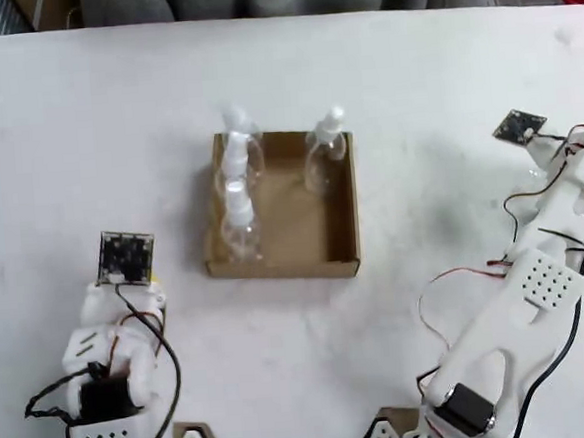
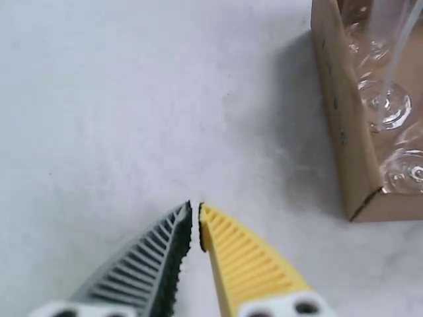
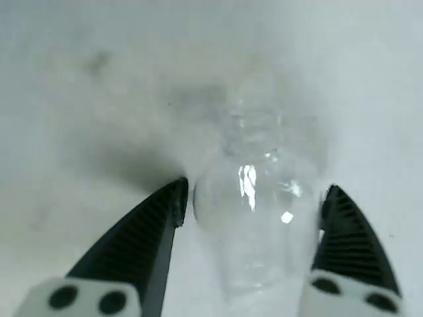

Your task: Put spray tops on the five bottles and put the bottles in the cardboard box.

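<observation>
The cardboard box [image 1: 341,238] sits mid-table and holds four clear bottles with white spray tops: three along its left side [image 1: 237,151] [image 1: 239,221], one at its right [image 1: 325,148]. In the right wrist view, another clear bottle [image 3: 258,205] lies on the white table between the black fingers [image 3: 155,228] of my right gripper [image 3: 254,198]. The gripper is open, one finger close on each side of the bottle. My left gripper [image 2: 195,212] is shut and holds nothing; it hangs over bare table beside the box's corner [image 2: 350,165].
The left arm [image 1: 115,342] stands at the front left of the white table [image 1: 382,72], the right arm [image 1: 542,282] at the front right, trailing red and black wires [image 1: 466,272]. Grey chairs line the far edge.
</observation>
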